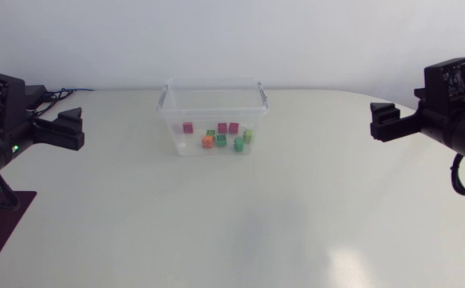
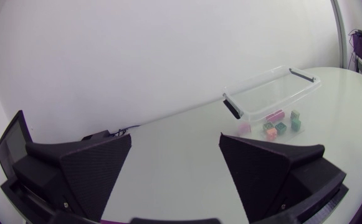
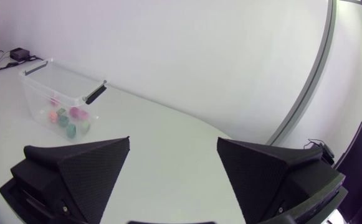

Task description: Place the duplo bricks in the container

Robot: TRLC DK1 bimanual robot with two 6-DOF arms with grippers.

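bricks (image 1: 220,140) lie in the clear container (image 1: 213,100), which stands toward the far side of the bench (image 1: 232,232), near its middle. i see pink ones, green ones and an orange one (image 1: 207,142), close together on its floor. one pink brick (image 1: 188,126) sits a little apart from the rest. the container is open at the top, with dark handles (image 2: 232,107) at its short ends. my left pincer (image 1: 70,130) hangs over the bench's left side, fingers wide, nothing between them. my right pincer (image 1: 382,122) hangs over the right side, wide as well and holding nothing. both point inward and are well apart from the container. from each wrist the container shows far ahead of the open fingers.
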